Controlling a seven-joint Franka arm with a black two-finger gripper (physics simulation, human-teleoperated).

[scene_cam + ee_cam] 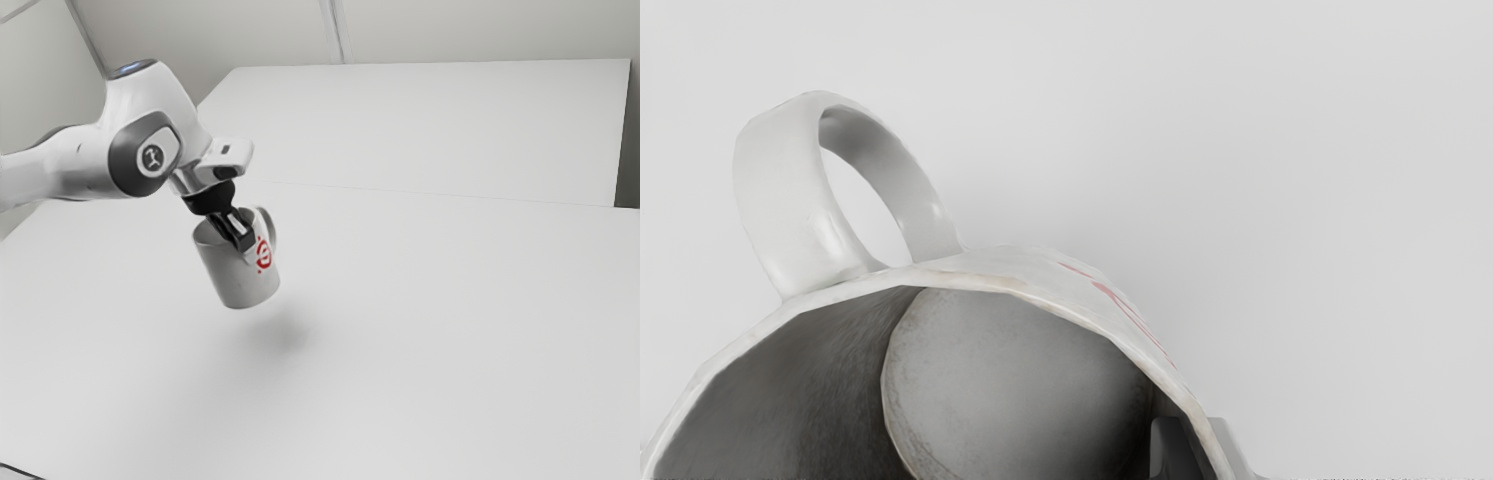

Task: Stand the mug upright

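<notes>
Clamped with both fingers [240, 238] on the wall of the mug [235, 280], up off the table [450, 350].
Pinching just at the rim [1003, 283], from inside and outside at once, with the gripper [244, 246] reaching down into the mouth. Hanging in the air over a soft shadow [282, 334], tilted, with mouth up and a bit toward the exterior view's left, base down toward its right. Carrying a handle [270, 226] on the exterior view's right side, beside a red mark [264, 254].
</notes>
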